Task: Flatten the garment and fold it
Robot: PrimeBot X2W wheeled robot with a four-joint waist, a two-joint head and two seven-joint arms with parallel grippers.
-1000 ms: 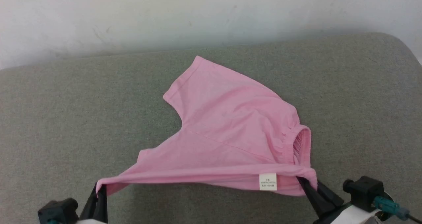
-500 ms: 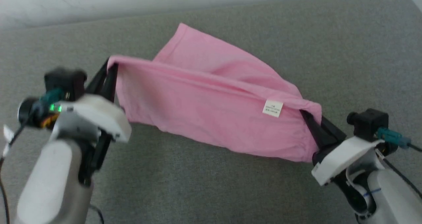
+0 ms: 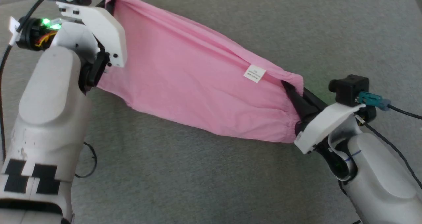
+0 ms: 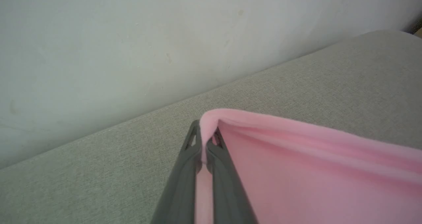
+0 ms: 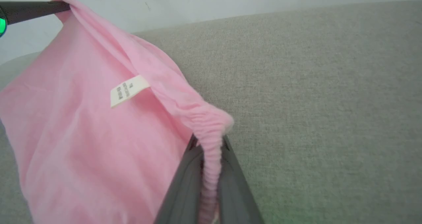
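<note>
Pink garment hung over the grey cushion near its back edge, left gripper pinching a hem corner, right gripper pinching the elastic edge, liable to slip free under harder stretching

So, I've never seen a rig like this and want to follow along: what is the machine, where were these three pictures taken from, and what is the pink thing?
It is a two-armed robot. One picture looks down from a camera on its head. The other two come from cameras on the wrists, each looking along that arm's two dark fingers. Under everything lies a grey fabric-covered surface against a white wall. The pink thing is a small garment with a white label. The left fingers are shut on one corner, the right fingers on the gathered elastic edge, so it hangs stretched between them.
</note>
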